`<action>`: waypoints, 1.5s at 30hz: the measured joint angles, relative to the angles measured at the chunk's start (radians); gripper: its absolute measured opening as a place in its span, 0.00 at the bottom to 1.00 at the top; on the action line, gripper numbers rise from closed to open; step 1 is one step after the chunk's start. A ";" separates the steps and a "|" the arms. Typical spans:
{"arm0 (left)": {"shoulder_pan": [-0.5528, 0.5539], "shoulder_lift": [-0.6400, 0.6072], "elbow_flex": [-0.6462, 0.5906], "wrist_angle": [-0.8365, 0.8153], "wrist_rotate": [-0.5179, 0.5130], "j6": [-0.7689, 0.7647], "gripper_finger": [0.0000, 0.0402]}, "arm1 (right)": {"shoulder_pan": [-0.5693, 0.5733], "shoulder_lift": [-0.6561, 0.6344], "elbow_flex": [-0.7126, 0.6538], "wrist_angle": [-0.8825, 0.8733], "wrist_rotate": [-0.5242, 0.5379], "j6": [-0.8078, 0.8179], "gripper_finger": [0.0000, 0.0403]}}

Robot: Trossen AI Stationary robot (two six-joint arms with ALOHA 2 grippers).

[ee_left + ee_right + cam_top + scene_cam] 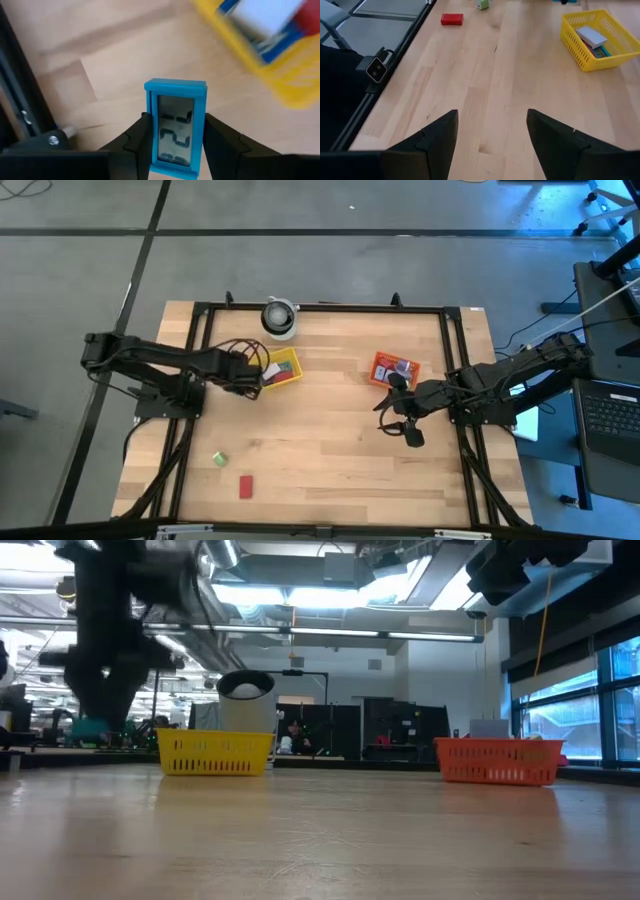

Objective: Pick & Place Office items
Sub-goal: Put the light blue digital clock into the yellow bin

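From above, two baskets sat on the desk [330,470]: a yellow basket [281,367] and an orange basket [393,369]. A green block [219,459] and a red block [246,486] lay nearer the front edge than the yellow basket. The left hand [250,370] hovered beside the yellow basket. Its wrist view showed its fingers [141,142] clamped on one blue clock [175,129], digits unreadable. The right hand [492,132], by the orange basket, gaped empty.

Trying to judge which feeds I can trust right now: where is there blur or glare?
Left wrist view: the blue digital clock held in the left gripper is sharp, the yellow basket behind it smeared. Low view: the near arm is a dark blur, ceiling lights glare. Right wrist view: sharp, with the red block clear beyond the open right gripper.
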State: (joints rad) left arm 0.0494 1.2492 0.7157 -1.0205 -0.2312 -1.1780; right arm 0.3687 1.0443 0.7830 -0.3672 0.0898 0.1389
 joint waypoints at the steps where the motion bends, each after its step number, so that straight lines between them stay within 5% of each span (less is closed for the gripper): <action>1: 0.000 -0.025 0.019 -0.026 -0.012 0.003 0.33 | 0.000 0.000 0.000 0.000 0.000 -0.008 0.59; 5: 0.000 -0.123 0.083 -0.116 -0.078 0.015 0.34 | 0.000 0.000 0.000 0.000 0.000 -0.020 0.59; 13: 0.047 -0.201 0.138 0.107 -0.165 0.188 0.34 | 0.000 0.000 0.000 0.002 0.000 -0.021 0.59; 30: 0.234 0.168 0.138 0.380 -0.010 0.553 0.34 | 0.000 0.000 0.000 0.023 0.026 0.011 0.59; 45: 0.234 0.247 0.139 0.387 0.114 0.633 0.36 | 0.000 0.000 0.000 0.024 0.026 0.045 0.59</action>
State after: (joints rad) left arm 0.2836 1.4960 0.8547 -0.6334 -0.1169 -0.5453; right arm 0.3683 1.0443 0.7830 -0.3433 0.1162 0.1843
